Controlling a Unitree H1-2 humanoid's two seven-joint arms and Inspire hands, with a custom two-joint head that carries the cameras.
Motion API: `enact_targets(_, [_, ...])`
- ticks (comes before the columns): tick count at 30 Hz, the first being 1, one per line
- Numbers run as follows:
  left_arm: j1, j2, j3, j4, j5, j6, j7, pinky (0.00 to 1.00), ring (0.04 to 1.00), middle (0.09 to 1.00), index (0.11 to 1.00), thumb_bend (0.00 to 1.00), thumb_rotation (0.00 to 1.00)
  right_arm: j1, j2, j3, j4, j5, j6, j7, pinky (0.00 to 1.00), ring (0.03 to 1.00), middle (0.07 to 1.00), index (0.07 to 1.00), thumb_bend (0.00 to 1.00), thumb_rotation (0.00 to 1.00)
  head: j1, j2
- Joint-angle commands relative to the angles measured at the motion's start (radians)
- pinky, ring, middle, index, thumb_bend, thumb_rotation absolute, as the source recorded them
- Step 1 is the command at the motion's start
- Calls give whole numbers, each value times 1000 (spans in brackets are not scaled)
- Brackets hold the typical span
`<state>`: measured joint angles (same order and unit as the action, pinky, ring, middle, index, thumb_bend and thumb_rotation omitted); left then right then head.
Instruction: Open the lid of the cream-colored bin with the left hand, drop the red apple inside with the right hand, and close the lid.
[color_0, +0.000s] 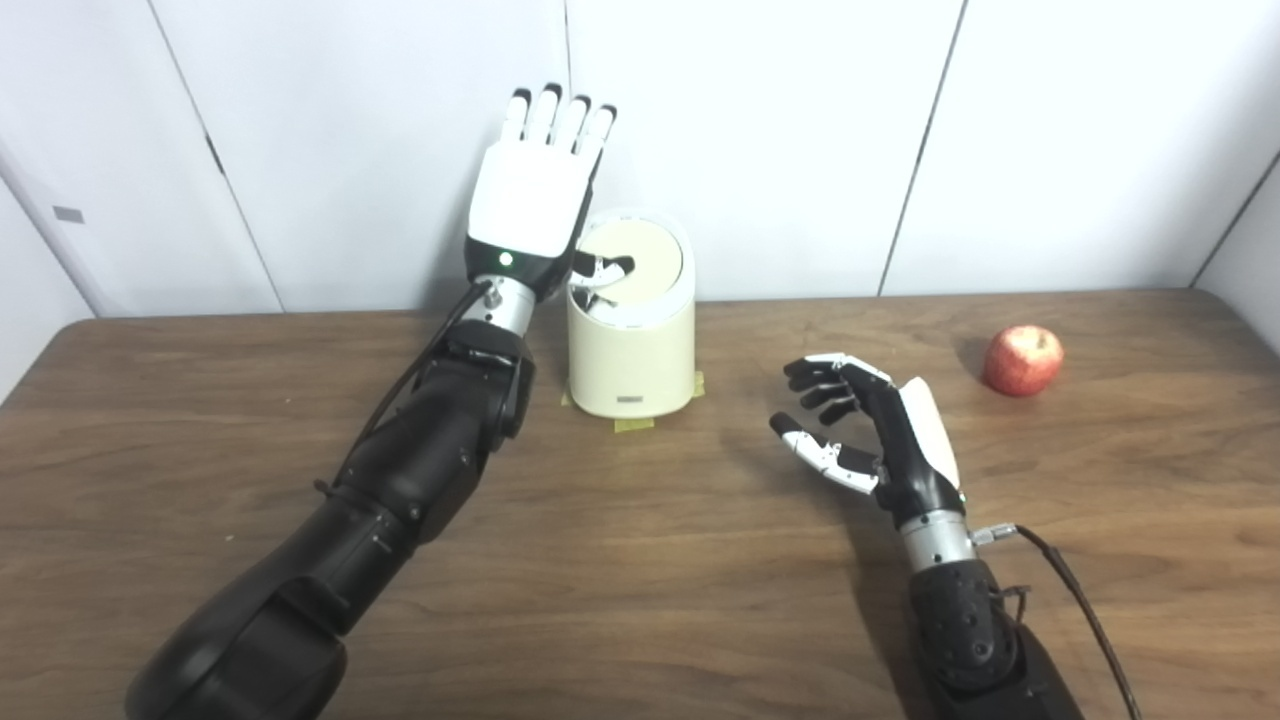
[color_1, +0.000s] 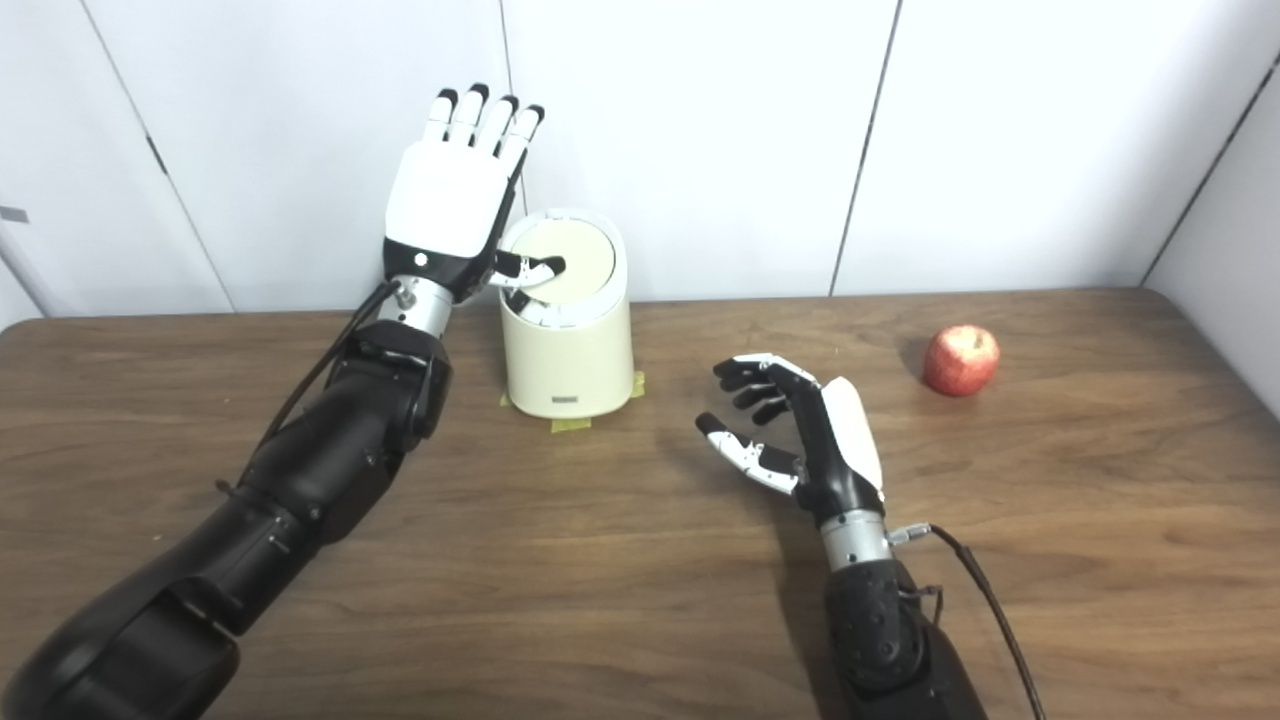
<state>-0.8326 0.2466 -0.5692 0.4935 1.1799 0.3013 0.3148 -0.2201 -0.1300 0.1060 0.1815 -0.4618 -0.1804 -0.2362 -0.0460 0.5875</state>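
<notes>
The cream-colored bin (color_0: 631, 352) stands at the back of the table, near the wall, its round lid (color_0: 645, 262) set in the slanted top. My left hand (color_0: 532, 190) is raised just left of the bin, fingers straight up and spread, open, with its thumb reaching over the lid's near left edge. The red apple (color_0: 1022, 360) rests on the table at the far right. My right hand (color_0: 860, 428) hovers mid-table between bin and apple, palm facing left, fingers loosely curled and open, holding nothing.
Yellow tape pieces (color_0: 634, 424) mark the bin's base. The brown wooden table (color_0: 640, 560) ends at a white panelled wall (color_0: 800, 120) right behind the bin. A cable (color_0: 1075, 590) runs from my right wrist.
</notes>
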Motion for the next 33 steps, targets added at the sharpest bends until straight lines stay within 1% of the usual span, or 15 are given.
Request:
enact_targets(1, [-36, 26, 2, -5, 22, 7, -9, 1000, 996, 954, 959, 1000, 251, -1, 13, 6, 1, 2, -39, -15, 481, 584, 627, 633, 292, 300, 0, 0])
enact_targets(3, [-34, 28, -1, 3, 25, 7, -18, 1000, 999, 958, 965, 1000, 246, 0, 15, 5, -3, 4, -30, -12, 483, 585, 626, 635, 297, 330, -1, 1])
enact_targets(4, [-33, 30, -3, 4, 27, 11, -34, 1000, 1000, 959, 968, 1000, 246, 1, 15, 5, -4, 3, -26, -11, 488, 589, 628, 637, 298, 346, -2, 0])
enact_targets(7, [-27, 32, -5, 7, 26, 10, -52, 1000, 1000, 970, 980, 1000, 243, 1, 15, 5, -6, 4, -25, -10, 496, 593, 633, 638, 293, 341, -1, 0])
enact_targets(11, [-19, 31, 1, 17, 13, 0, -45, 1000, 999, 963, 964, 1000, 240, 0, 15, 5, -2, 3, -34, -14, 495, 592, 631, 636, 294, 298, -1, 0])
enact_targets(13, [-17, 31, 1, 21, 10, -6, -40, 1000, 995, 960, 964, 1000, 252, 2, 16, 4, -9, 4, -22, -9, 496, 593, 632, 637, 293, 306, -2, 0])
enact_targets(15, [-16, 30, -1, 31, 8, -13, -32, 1000, 995, 959, 968, 1000, 304, 2, 18, 5, -12, 2, -19, -10, 496, 594, 632, 637, 296, 319, -3, 0])
enact_targets(17, [-14, 25, 1, 48, -1, -21, -17, 1000, 991, 954, 965, 1000, 331, 1, 18, 5, -5, 1, -32, -16, 492, 590, 630, 635, 297, 312, -5, 0])
enact_targets(21, [-11, 15, 8, 78, -19, -32, 0, 1000, 985, 948, 958, 1000, 373, 3, 20, 7, -10, -3, -25, -15, 489, 587, 629, 635, 295, 321, -9, 2])
enact_targets(27, [-16, 6, 0, 129, -38, -41, 16, 1000, 989, 949, 956, 1000, 395, 7, 25, 6, -28, -10, -9, -13, 488, 587, 628, 634, 294, 308, -12, 6])
enact_targets(33, [-20, 7, -11, 150, -45, -46, 18, 1000, 996, 953, 958, 1000, 412, 6, 27, 3, -28, -4, -9, -9, 488, 589, 629, 635, 295, 296, -10, 5])
